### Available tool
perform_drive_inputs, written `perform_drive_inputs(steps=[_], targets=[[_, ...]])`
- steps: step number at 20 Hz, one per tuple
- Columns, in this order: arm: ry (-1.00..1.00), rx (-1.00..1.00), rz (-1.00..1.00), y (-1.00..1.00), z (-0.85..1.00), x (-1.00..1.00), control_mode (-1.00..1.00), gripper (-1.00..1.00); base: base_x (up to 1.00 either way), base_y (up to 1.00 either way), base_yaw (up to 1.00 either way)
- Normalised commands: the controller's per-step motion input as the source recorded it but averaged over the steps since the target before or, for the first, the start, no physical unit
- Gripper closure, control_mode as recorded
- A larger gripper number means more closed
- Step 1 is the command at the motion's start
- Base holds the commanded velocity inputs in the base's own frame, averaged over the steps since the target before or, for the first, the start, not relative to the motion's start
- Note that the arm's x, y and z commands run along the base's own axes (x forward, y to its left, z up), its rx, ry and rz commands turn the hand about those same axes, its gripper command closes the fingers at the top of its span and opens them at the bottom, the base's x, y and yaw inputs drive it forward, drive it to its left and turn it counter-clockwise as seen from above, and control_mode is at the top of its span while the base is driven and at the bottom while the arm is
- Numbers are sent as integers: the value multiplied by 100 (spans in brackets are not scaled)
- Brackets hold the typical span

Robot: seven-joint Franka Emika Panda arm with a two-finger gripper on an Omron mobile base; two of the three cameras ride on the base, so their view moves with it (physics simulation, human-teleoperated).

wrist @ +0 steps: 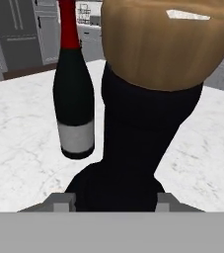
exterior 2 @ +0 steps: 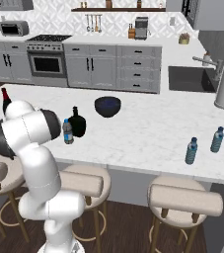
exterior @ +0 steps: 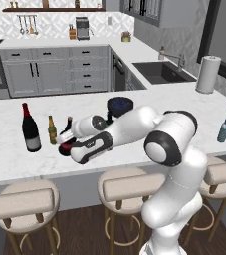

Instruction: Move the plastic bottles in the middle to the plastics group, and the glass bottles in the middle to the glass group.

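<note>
Since the two fingertips (wrist: 64, 200) of the gripper (wrist: 114, 200) stand either side of a dark glass body with no gap showing in the hand view, the jaws read as closed narrow on the red-labelled squat bottle (wrist: 130, 148), which the left base view places at the left part of the island counter (exterior: 149, 94), just beside the slim amber bottle (exterior: 52, 130) and near the tall wine bottle (exterior: 31, 128); whether its base rests on the marble or hangs just clear I cannot tell. That puts it by the glass group already, so the judgement is that setting it down is the step in hand. Glass of this shape should be heavy for its size, stiff, smooth and slippery, and it would break or knock its neighbours over if dropped or swung, so a firm hold on the narrow part above the belly, kept upright, suits it best, with care for the amber bottle crowding it. In the right base view the all-black squat bottle (exterior 2: 76, 123) and the small water bottle (exterior 2: 67, 132) stand side by side in the middle, in front of the dark blue bowl (exterior 2: 107, 106), well apart from the two blue-capped bottles (exterior 2: 191, 150) of the plastics group far to the right; the water bottle should be light and may give under a squeeze
</note>
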Motion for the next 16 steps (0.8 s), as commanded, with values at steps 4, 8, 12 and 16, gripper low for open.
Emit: perform_drive_inputs(steps=[4, 8, 12, 16], targets=[[0, 0, 0, 21, 0, 18, -100, 100, 0, 0, 0], [0, 0, 0, 14, 0, 21, -100, 100, 0, 0, 0], [0, 0, 0, 17, -16, 16, -100, 100, 0, 0, 0], [0, 0, 0, 5, -37, 3, -100, 100, 0, 0, 0]])
